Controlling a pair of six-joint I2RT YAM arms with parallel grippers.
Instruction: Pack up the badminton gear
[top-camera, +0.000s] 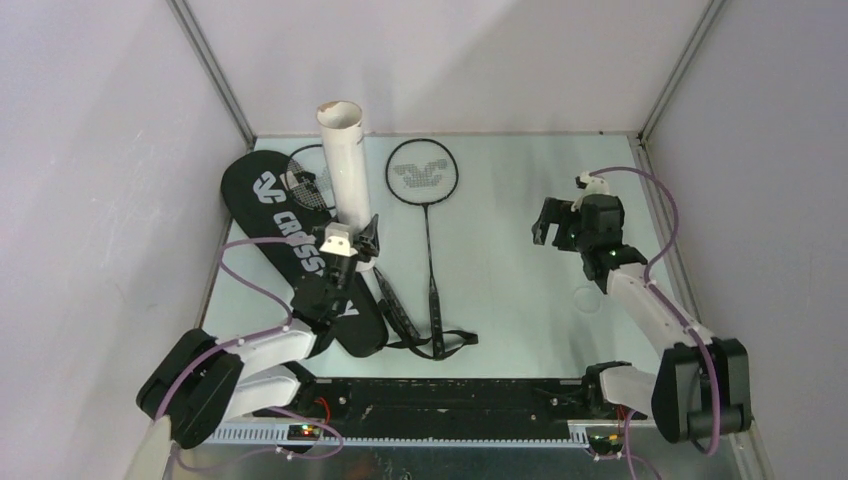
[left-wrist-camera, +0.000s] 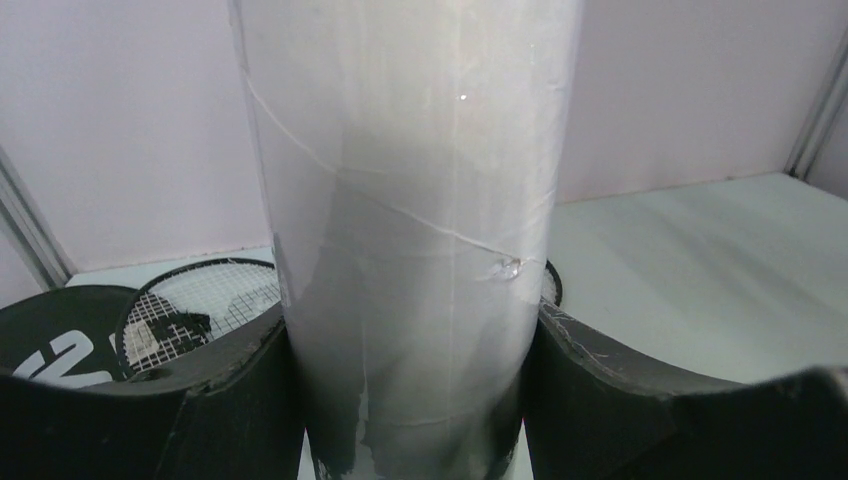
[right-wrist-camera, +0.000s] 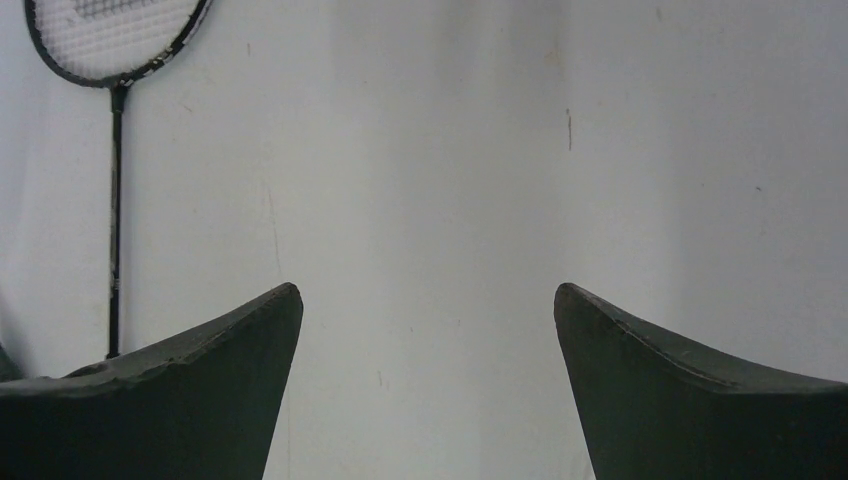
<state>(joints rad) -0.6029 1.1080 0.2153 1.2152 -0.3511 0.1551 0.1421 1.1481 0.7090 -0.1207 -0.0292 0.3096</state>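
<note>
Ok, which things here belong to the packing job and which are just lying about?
Job: white tube, upright between the left fingers; black CROSSWAY bag; racket partly over the bag, behind the tube; second racket flat on the table.
Lying about: a clear round lid at the right, maybe the tube's; otherwise only the arms' purple cables and the black base rail.

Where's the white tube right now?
In the top view, the white tube stands upright left of centre, clamped by the left gripper, with the racket bag on its left and the loose racket on its right.
</note>
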